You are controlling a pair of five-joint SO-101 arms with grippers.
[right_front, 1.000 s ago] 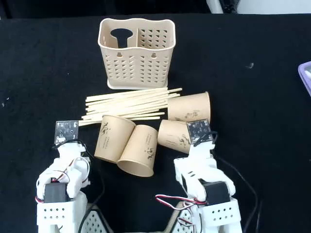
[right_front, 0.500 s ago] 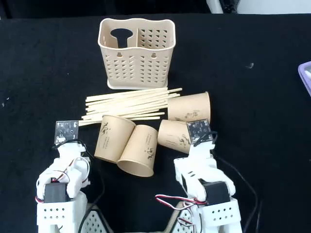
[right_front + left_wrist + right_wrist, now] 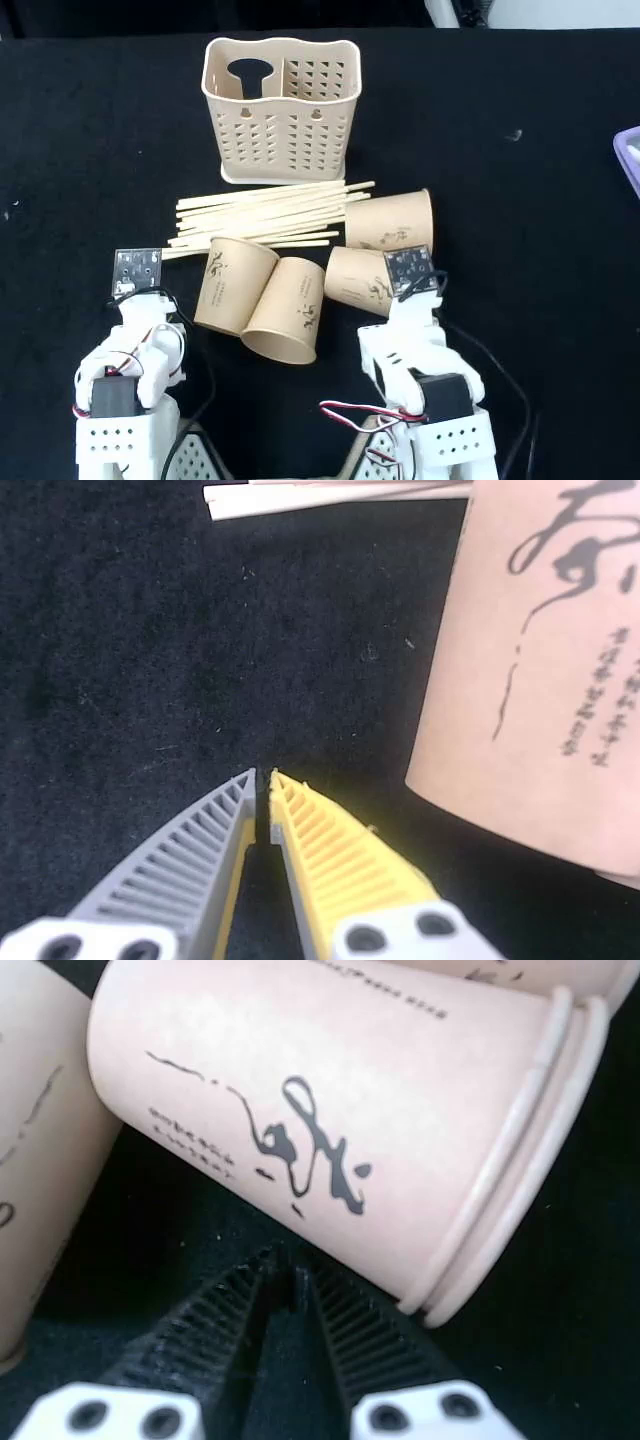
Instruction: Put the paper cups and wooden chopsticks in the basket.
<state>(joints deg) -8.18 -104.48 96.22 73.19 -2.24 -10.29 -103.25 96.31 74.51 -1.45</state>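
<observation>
A beige plastic basket [image 3: 280,130] with perforated walls and two compartments stands upright at the far side of the black table [image 3: 530,300]. Just in front of it, a loose bundle of pale wooden chopsticks [image 3: 262,213] lies flat on the table. At least five brown paper cups with dark brush drawings lie on their sides, nearer to the arms. The first cup [image 3: 235,283] and the second cup [image 3: 287,312] touch side by side, with their mouths in opposite directions. The third cup [image 3: 392,220] lies at the right end of the chopsticks, and the fourth cup [image 3: 358,280], nested with another, is just in front of it. The left arm [image 3: 125,385] and the right arm [image 3: 420,375] are low at the near edge. The left gripper [image 3: 262,777] has its grey and yellow fingers pressed together on nothing, over bare table beside the first cup [image 3: 550,680]. The right gripper [image 3: 285,1265] has its black fingers also pressed together, empty, and its tips are just beside the wall of the fourth cup [image 3: 330,1130]; I cannot tell if they touch it. A purple object [image 3: 630,155] is at the right edge of the table.
</observation>
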